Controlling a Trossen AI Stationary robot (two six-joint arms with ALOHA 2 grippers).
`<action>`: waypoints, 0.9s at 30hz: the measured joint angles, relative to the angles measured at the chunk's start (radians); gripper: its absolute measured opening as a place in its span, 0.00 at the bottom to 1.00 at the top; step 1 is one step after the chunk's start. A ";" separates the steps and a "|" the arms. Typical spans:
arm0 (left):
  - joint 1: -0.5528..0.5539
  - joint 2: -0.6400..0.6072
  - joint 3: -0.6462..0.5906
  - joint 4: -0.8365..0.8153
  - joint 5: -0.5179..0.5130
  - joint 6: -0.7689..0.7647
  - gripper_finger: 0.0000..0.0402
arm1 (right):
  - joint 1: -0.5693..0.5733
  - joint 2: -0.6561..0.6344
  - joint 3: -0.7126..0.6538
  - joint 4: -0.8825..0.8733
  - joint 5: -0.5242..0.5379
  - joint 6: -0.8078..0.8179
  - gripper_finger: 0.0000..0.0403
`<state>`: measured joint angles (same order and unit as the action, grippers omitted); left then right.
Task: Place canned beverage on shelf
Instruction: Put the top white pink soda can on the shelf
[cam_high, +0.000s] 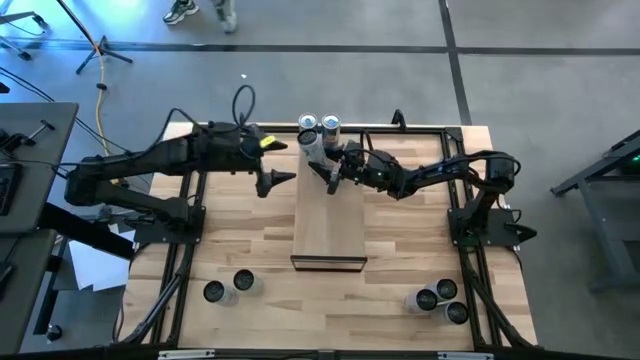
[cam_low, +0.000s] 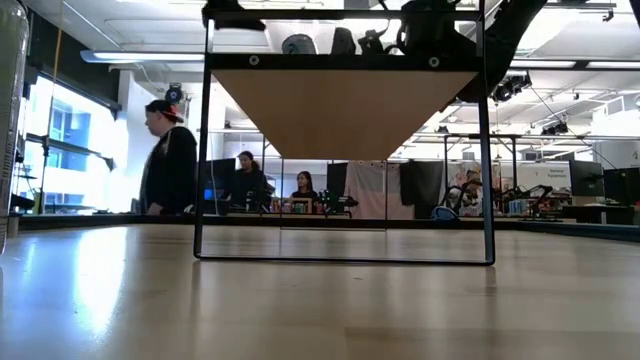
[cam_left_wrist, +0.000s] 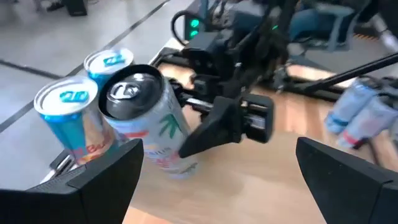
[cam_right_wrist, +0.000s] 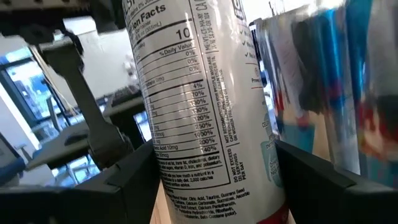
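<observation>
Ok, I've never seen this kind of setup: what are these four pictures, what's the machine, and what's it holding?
It is a two-armed robot at a wooden table. One picture looks straight down on it, one looks level across the tabletop, and two come from cameras on the wrists. On the table stands a raised shelf with two blue cans at its far end. The right end effector is closed on a white can, tilted beside those two. The left end effector hangs open next to the shelf, holding nothing. More cans wait near the table's front corners: two on the left, three on the right. The people behind are just in the room.
</observation>
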<state>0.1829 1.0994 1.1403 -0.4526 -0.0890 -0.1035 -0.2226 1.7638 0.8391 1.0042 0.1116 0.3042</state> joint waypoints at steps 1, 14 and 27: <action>0.000 0.010 -0.001 0.000 -0.015 0.001 0.97 | 0.000 0.000 0.000 -0.015 0.000 -0.006 0.67; 0.000 0.033 -0.001 -0.010 -0.074 0.023 0.97 | 0.000 -0.002 0.000 -0.032 -0.014 -0.036 0.67; 0.000 0.024 -0.001 -0.036 -0.167 -0.007 0.51 | 0.000 -0.002 -0.002 -0.033 -0.014 -0.034 0.67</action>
<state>0.1829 1.1232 1.1397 -0.4886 -0.2559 -0.1101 -0.2226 1.7615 0.8375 0.9714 0.0975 0.2704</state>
